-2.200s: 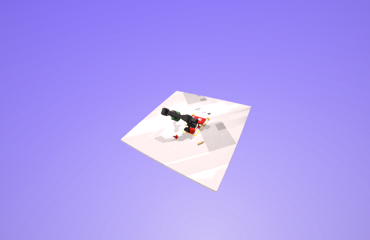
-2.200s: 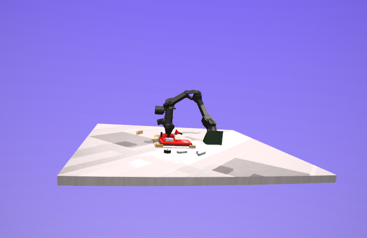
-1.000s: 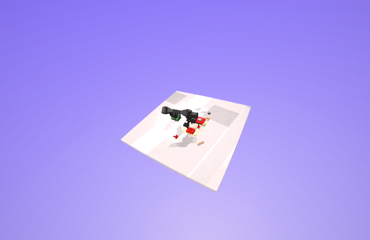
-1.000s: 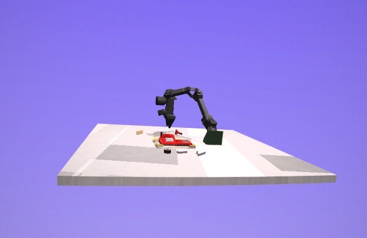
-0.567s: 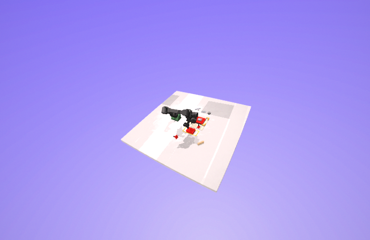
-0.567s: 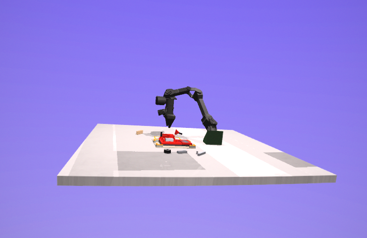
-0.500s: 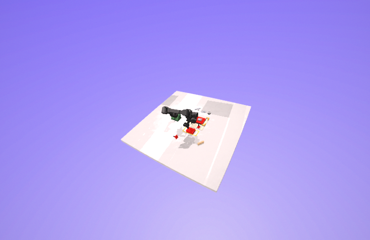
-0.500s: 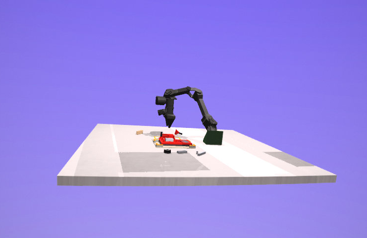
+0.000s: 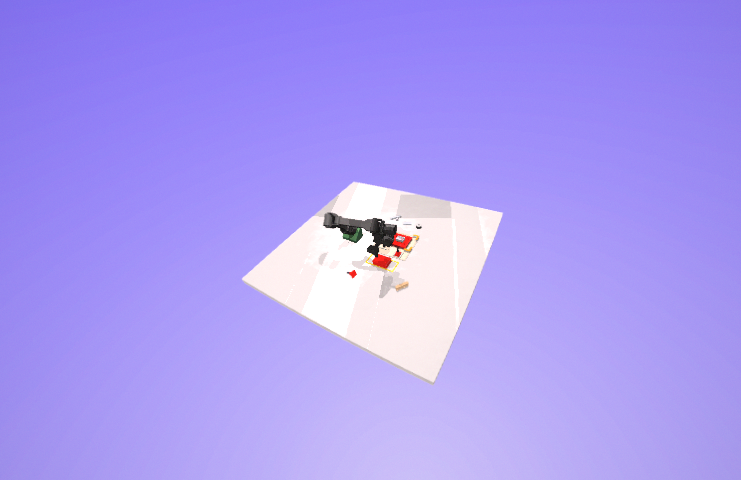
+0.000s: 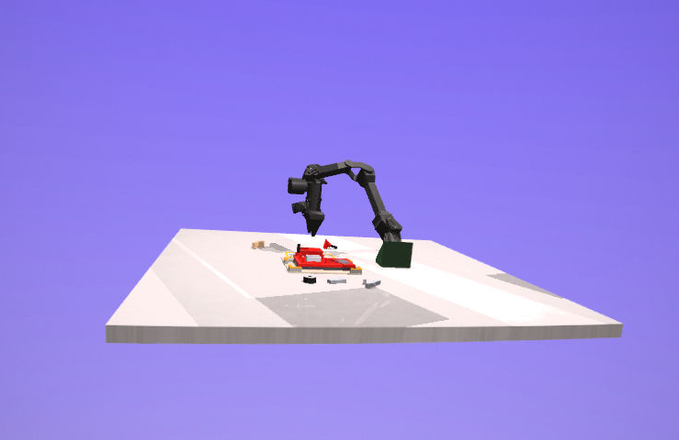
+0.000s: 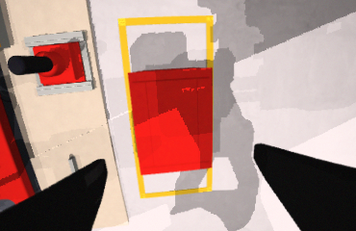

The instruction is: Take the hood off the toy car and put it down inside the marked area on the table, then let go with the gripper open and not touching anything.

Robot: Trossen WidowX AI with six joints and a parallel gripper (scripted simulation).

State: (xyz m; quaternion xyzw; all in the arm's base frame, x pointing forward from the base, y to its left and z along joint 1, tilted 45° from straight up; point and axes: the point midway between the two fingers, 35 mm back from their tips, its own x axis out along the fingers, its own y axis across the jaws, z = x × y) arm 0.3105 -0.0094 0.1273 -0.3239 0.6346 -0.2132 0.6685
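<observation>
Hood point(image 11: 171, 120) inside yellow outline point(image 11: 124, 96) | pale table point(image 10: 204, 290) | purple backdrop | tool point(image 11: 176, 192) spread, unladen

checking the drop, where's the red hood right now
In the wrist view, the red hood lies flat inside the yellow marked area, right of the tan board.
</observation>
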